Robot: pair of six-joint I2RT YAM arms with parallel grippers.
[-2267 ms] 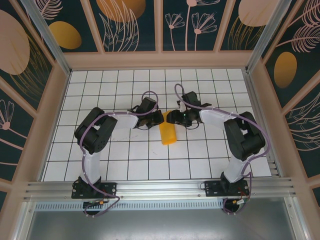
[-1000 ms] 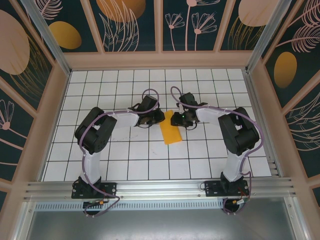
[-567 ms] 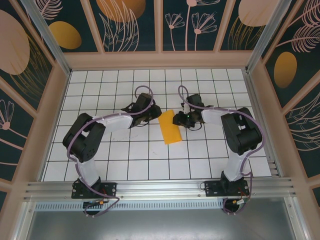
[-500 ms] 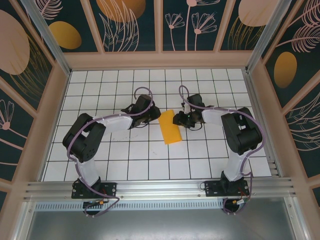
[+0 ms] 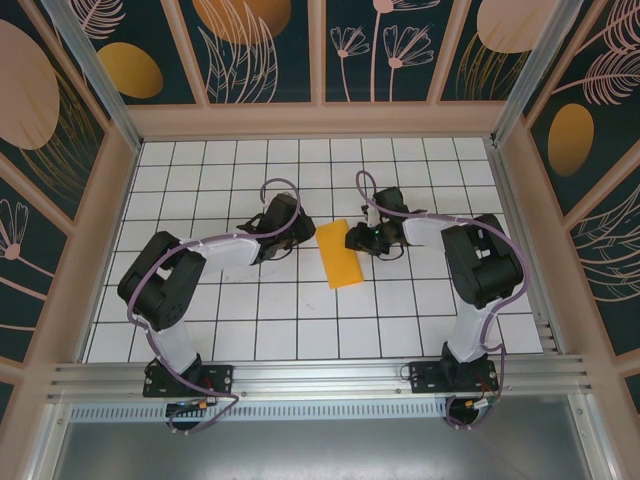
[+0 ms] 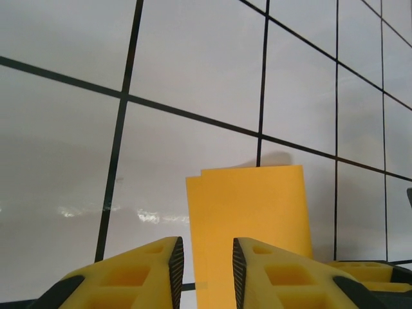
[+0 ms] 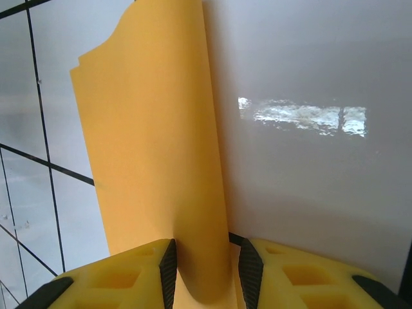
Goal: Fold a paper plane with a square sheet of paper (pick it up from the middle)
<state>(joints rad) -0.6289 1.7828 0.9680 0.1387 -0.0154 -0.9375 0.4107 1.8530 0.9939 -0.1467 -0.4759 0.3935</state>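
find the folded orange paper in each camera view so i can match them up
top external: the folded orange-yellow paper lies mid-table, between the two arms.
left wrist: lower centre, just beyond the left end effector.
right wrist: left of centre, running up from between the fingers of the right end effector.
shared landmark: the black grid lines of the white table.

Matt orange-yellow paper [image 5: 338,256] on glossy white table [image 5: 250,310]
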